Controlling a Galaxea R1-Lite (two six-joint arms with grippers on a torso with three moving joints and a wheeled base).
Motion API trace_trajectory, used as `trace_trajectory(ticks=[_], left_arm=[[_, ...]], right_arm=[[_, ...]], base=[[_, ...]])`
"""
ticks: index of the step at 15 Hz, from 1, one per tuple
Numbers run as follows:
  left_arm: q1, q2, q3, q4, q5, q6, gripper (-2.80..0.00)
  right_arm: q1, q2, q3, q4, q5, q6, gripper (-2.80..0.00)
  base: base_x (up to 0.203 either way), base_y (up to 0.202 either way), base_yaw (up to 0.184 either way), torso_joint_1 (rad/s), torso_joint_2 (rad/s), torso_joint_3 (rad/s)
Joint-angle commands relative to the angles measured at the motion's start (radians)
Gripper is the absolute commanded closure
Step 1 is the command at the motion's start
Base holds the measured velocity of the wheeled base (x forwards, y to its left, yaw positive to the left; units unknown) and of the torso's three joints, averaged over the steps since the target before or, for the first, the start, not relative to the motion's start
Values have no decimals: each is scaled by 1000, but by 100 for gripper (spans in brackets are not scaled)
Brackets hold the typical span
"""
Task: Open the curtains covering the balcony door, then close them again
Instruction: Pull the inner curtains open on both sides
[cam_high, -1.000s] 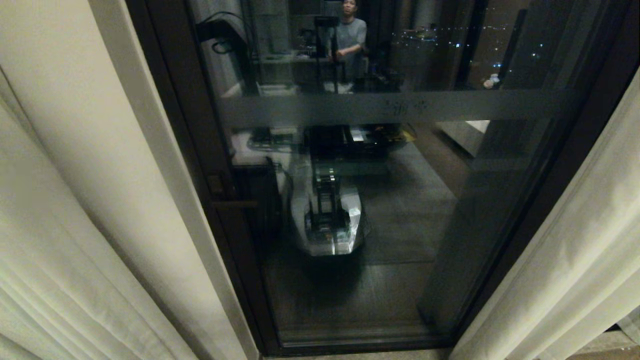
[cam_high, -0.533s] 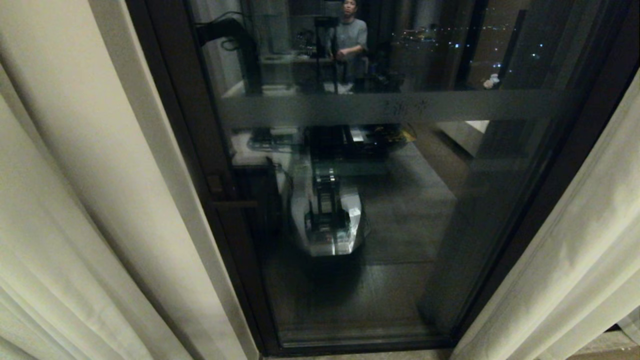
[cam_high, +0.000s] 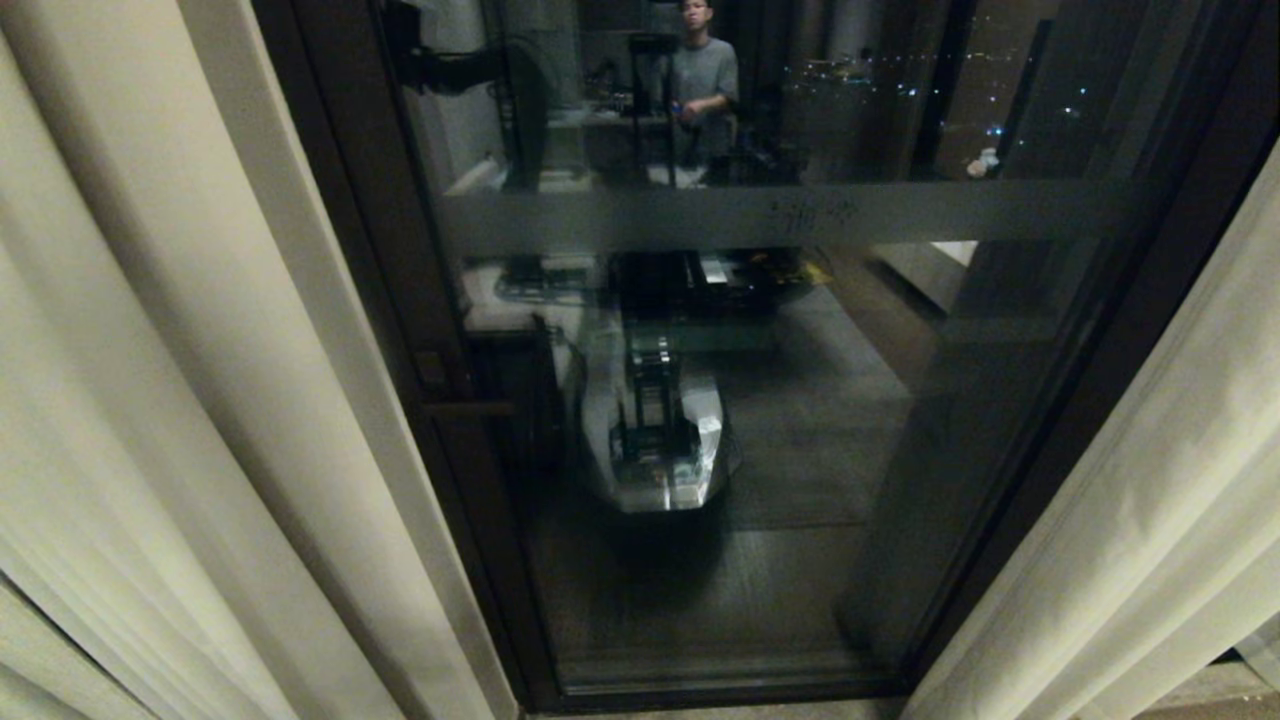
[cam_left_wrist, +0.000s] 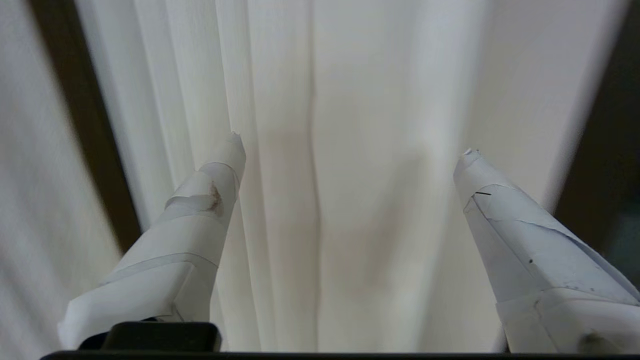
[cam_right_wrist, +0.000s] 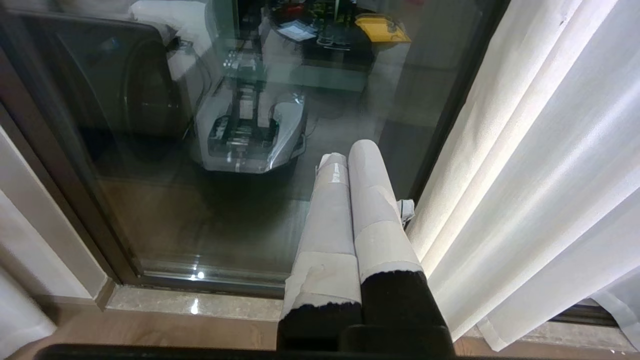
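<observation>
Tall dark-framed glass balcony door (cam_high: 760, 420) seen uncovered between cream pleated curtains (cam_high: 150, 400) in head and right wrist views. Left gripper (cam_left_wrist: 350, 150) shown spread before curtain folds, nothing pinched. Right gripper (cam_right_wrist: 350, 155) shown pressed together, empty, beside door.

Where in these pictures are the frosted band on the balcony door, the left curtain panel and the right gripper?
frosted band (cam_high: 620, 218): head view, the pale strip across the glass.
left curtain panel (cam_high: 170, 330): head view, pleated fabric down the left side.
right gripper (cam_right_wrist: 350, 150): right wrist view, taped tips, shut together.
</observation>
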Motion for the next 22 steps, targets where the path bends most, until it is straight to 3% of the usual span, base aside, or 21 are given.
trace_trajectory(ticks=[1,5,6,10,13,14,17,22], left_arm=[[2,-202,97,40,-3,-1,-280],[-2,-427,217,215,-12,-1,-280],[-5,-459,232,257,-14,-1,0],[-24,-509,262,292,-50,-1,0],[-29,-592,379,291,-61,2,0],[-30,-612,415,289,-80,5,0],[-38,-613,475,281,-222,55,0],[-19,-620,582,272,-313,88,0]], right_arm=[[0,0,0,0,1,-1,0],[1,0,0,0,1,-1,0],[0,0,0,0,1,-1,0],[0,0,0,0,1,-1,0],[1,0,0,0,1,-1,0],[1,0,0,0,1,-1,0],[0,0,0,0,1,-1,0],[0,0,0,0,1,-1,0]], base=[[0,0,0,0,0,0],[0,0,0,0,0,0],[0,0,0,0,0,0],[0,0,0,0,0,0],[0,0,0,0,0,0],[0,0,0,0,0,0],[0,0,0,0,0,0],[0,0,0,0,0,0]])
